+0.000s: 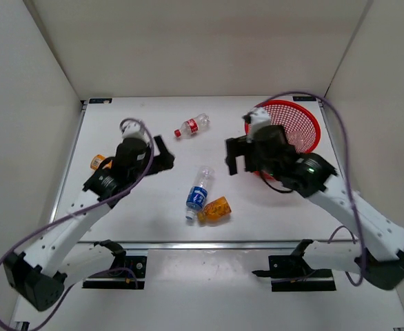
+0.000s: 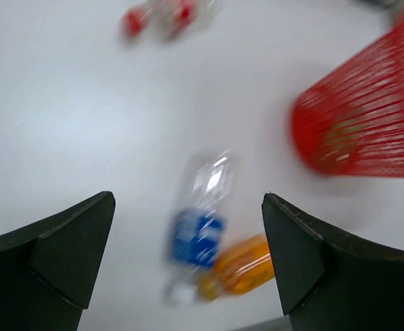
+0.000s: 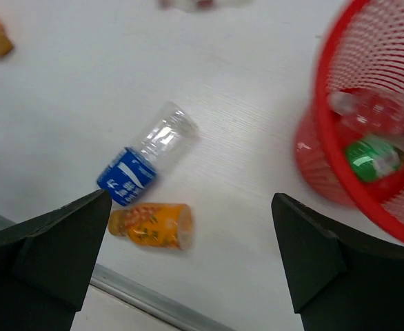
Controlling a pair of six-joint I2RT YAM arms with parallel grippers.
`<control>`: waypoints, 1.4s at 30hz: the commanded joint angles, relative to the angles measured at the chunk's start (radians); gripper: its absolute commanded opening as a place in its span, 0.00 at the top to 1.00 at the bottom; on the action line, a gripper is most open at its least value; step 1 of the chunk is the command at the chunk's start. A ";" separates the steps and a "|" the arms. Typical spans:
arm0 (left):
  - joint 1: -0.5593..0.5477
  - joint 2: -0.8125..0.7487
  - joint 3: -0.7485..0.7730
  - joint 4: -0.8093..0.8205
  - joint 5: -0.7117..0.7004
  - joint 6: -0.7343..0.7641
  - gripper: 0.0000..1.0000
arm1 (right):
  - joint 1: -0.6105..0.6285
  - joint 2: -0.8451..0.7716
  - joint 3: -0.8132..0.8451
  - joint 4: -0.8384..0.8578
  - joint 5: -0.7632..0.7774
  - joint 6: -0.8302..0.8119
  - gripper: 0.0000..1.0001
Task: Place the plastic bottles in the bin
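Note:
The red mesh bin [image 1: 300, 118] stands at the back right. It holds a clear bottle [image 3: 374, 110] and a green bottle [image 3: 367, 157]. A clear bottle with a blue label [image 1: 199, 189] lies mid-table, and an orange bottle [image 1: 214, 210] touches its cap end. A clear bottle with a red label and cap [image 1: 192, 126] lies at the back. Another orange bottle [image 1: 97, 161] lies by the left arm. My left gripper [image 1: 162, 155] is open and empty, raised left of centre. My right gripper [image 1: 233, 158] is open and empty, beside the bin's left side.
White walls enclose the table on three sides. A metal rail [image 1: 209, 243] runs along the front edge, just past the orange bottle. The left wrist view is blurred; it shows the blue-label bottle [image 2: 196, 234], the orange bottle [image 2: 240, 265] and the bin [image 2: 367, 124].

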 commanded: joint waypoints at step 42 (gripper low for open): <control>0.297 -0.336 -0.149 -0.600 -0.241 -0.200 0.01 | -0.014 0.789 0.321 0.421 -0.314 0.243 0.71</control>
